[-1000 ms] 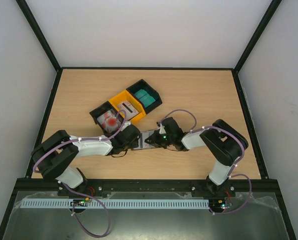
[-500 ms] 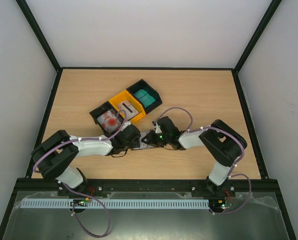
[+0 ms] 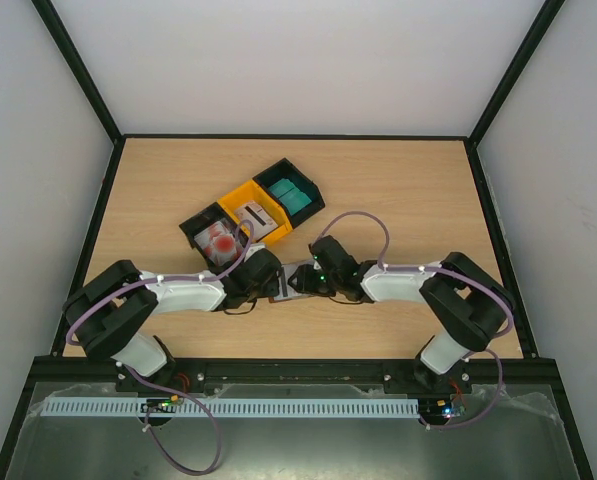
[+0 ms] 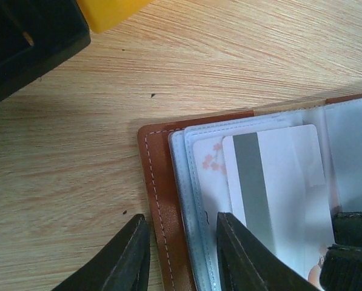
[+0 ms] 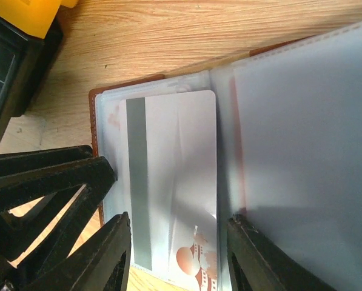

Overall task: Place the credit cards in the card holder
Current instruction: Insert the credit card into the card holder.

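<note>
Right gripper (image 5: 179, 225) gapes wide astride a white striped credit card (image 5: 174, 163) sleeved in the brown card holder (image 4: 159, 200). Left gripper (image 4: 182, 230), partly open and holding nothing, straddles the holder's edge. Yellow bin (image 3: 236, 195) close behind.

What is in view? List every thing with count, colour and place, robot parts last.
table: one, light wood.
left black bin: one, mid-table.
yellow bin: one, beside it.
right black bin: one, past the yellow.
white-and-red cards: stack, in left black bin.
grey cards: few, in yellow bin.
teal cards: stack, in right black bin.
card holder: one, brown, open, between the grippers.
striped card: one, white with grey stripe, in holder's sleeve.
left gripper: black, jaws apart at holder's edge.
right gripper: black, jaws apart over striped card.
</note>
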`<state>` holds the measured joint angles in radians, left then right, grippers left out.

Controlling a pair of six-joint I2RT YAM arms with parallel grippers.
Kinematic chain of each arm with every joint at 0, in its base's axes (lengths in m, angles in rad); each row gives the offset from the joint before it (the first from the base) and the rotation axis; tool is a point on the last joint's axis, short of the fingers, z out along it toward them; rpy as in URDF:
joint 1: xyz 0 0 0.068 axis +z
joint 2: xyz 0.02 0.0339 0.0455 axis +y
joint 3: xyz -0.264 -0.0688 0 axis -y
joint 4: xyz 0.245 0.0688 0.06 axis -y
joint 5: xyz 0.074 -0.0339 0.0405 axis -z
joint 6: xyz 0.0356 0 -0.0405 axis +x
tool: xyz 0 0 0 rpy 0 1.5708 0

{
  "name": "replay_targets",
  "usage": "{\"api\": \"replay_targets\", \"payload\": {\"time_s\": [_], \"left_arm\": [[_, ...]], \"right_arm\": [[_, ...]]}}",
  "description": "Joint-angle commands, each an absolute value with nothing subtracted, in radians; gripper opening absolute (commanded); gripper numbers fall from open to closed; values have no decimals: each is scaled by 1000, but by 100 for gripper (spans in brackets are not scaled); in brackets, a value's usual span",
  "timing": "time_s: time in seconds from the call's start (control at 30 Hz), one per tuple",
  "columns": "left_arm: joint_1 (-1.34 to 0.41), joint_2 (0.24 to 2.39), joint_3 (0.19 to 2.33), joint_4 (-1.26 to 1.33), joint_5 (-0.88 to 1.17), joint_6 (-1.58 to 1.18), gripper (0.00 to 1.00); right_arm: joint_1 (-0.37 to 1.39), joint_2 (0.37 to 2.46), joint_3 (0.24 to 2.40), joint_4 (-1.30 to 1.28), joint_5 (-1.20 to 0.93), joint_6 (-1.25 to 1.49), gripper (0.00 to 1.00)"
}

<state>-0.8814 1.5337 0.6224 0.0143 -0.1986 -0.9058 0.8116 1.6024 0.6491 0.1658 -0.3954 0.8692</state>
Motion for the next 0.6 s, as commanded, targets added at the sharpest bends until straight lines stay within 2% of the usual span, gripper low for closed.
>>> {"api": "replay_targets", "payload": {"time_s": [0.0,0.17,0.23,0.3,0.57], "left_arm": [[-886,1548,589,-39,-163,-899,32],[-885,1557,577,-24,-152,-901,32],[-886,1560,573,-15,-145,-900,31],[-885,1568,569,-10,-141,-899,31],[-886,1572,561,11,-128,-885,29]], "right_arm": [[835,1631,690,18,-299,830,43],[856,1675,723,27,-313,815,34],[867,1686,742,21,-314,798,22],[881,1701,780,-16,-284,768,16],[890,1750,856,-52,-313,688,17]]}}
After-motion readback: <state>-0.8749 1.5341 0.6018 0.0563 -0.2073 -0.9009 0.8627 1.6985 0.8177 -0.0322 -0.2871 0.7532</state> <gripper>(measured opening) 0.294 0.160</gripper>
